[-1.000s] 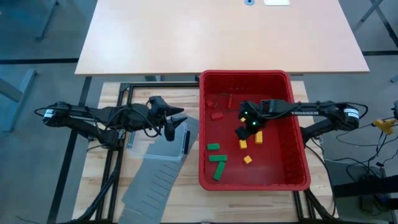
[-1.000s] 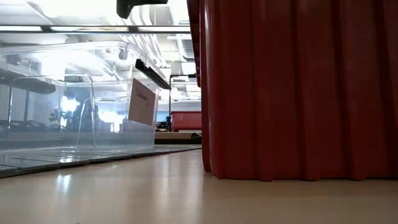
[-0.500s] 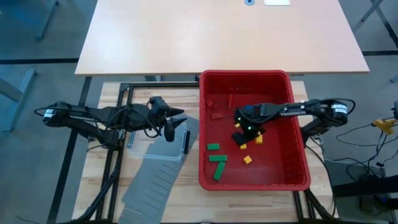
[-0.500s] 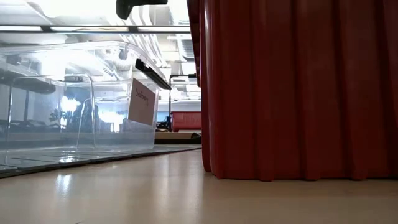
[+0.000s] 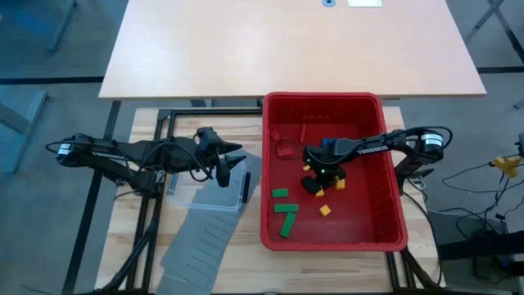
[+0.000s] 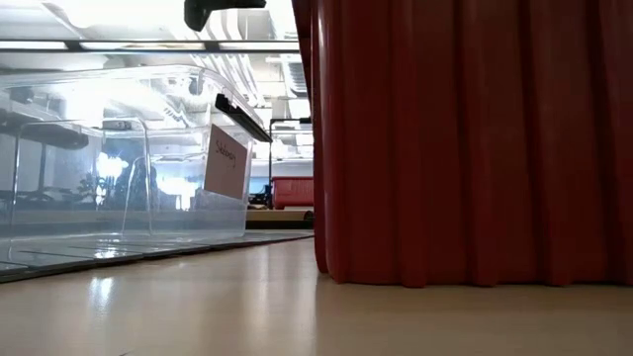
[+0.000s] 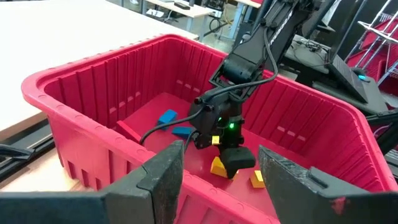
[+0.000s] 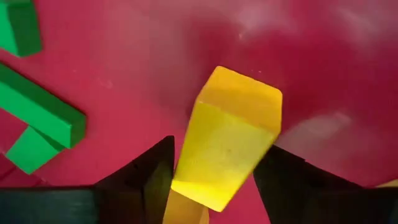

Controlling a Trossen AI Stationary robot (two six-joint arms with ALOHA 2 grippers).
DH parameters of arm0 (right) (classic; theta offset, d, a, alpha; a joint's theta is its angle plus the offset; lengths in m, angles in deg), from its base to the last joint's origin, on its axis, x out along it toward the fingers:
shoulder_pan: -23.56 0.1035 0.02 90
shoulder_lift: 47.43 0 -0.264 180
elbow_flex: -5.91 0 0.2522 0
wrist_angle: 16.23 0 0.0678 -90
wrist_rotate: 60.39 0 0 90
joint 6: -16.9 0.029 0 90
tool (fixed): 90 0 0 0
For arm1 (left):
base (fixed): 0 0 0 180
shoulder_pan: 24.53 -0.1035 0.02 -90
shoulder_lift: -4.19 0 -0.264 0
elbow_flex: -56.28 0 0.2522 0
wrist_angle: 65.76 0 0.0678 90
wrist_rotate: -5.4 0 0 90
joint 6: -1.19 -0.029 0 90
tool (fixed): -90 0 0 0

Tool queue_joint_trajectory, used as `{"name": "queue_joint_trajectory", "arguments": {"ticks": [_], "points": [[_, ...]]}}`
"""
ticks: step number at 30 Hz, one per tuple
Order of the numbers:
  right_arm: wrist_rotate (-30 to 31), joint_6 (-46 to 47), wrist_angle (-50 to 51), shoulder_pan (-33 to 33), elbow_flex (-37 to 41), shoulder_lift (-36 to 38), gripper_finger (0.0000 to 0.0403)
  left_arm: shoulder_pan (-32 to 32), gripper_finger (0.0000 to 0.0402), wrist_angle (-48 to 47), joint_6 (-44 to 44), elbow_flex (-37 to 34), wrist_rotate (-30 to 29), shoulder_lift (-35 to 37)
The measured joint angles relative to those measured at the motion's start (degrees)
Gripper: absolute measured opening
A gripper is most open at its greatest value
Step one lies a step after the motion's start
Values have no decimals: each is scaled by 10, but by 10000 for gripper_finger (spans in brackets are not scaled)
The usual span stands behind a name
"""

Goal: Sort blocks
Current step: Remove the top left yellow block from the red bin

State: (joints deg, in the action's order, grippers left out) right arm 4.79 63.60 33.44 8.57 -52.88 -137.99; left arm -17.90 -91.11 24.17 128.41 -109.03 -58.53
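A pale wooden table (image 5: 205, 270) carries a deep red ribbed plastic bin (image 5: 393, 221) and, to its left, a clear plastic tub (image 5: 237, 197) lying on long grey slotted panels (image 5: 201, 242). Inside the bin the right gripper (image 5: 314, 182) is lowered onto the floor, and in its wrist view a yellow plastic bar block (image 8: 227, 140) stands between its two dark fingers (image 8: 140, 177), touching them; I judge it is grasping this block. Around it lie other small blocks: green bars (image 5: 286, 215), yellow cubes (image 5: 326, 210), a red piece (image 5: 284, 150) and blue ones (image 7: 168, 116). The left gripper (image 5: 225, 164) hangs above the clear tub, its jaws apart and holding nothing. All visible blocks are in the bin, grouped by colour, so the sorting seems well under way.
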Motion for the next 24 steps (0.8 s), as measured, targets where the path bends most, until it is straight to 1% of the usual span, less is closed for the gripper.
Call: {"name": "queue_joint_trajectory", "arguments": {"ticks": [6,10,12,18,21,24], "points": [[13,-8,-10,0,0,31,113,0,168,-2,0,0,0,0],[12,0,-8,0,0,64,112,0,162,-2,0,0,1,1],[12,11,-8,0,0,88,112,0,161,-2,0,0,12,3],[14,58,-9,0,-5,184,112,0,165,-2,3,0,45,9],[36,64,-50,1,-16,239,112,-5,172,0,19,0,78,10],[77,78,-133,1,-26,284,113,-16,177,2,42,0,118,10]]}}
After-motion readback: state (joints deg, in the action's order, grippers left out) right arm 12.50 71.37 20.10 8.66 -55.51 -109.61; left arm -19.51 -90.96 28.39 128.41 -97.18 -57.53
